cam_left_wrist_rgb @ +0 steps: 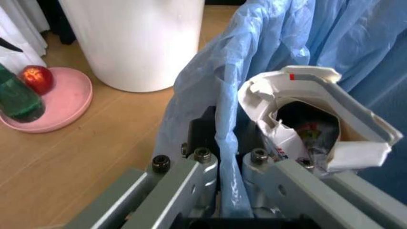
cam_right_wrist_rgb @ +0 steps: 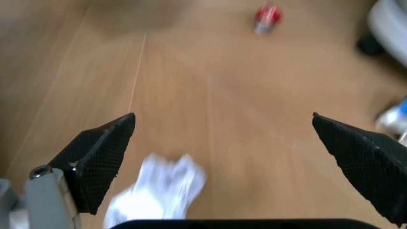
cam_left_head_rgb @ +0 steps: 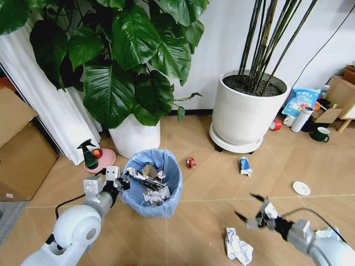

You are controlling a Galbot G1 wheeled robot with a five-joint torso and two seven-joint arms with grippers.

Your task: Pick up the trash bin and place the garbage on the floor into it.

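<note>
The trash bin (cam_left_head_rgb: 157, 173), lined with a crinkly light-blue bag, stands on the wooden floor and holds paper scraps. My left gripper (cam_left_head_rgb: 124, 181) is shut on its near rim; the left wrist view shows the fingers (cam_left_wrist_rgb: 202, 164) pinching the blue bag (cam_left_wrist_rgb: 216, 100) beside a torn white carton (cam_left_wrist_rgb: 318, 109). My right gripper (cam_left_head_rgb: 247, 206) hangs open low over the floor, just beyond a crumpled white paper wad (cam_left_head_rgb: 238, 246). In the right wrist view the wad (cam_right_wrist_rgb: 159, 193) lies near one open finger (cam_right_wrist_rgb: 102, 155). A red wrapper (cam_left_head_rgb: 191, 162), a blue-white tube (cam_left_head_rgb: 244, 165) and a white lid (cam_left_head_rgb: 301, 188) lie scattered.
Two big white plant pots (cam_left_head_rgb: 135, 136) (cam_left_head_rgb: 244, 113) stand behind the bin. A pink dish (cam_left_head_rgb: 100, 160) with a green spray bottle sits left of it, cardboard boxes (cam_left_head_rgb: 22, 149) farther left. A thermos (cam_left_head_rgb: 303, 118), green mug (cam_left_head_rgb: 320, 134) and red tape roll (cam_left_head_rgb: 275, 125) are back right.
</note>
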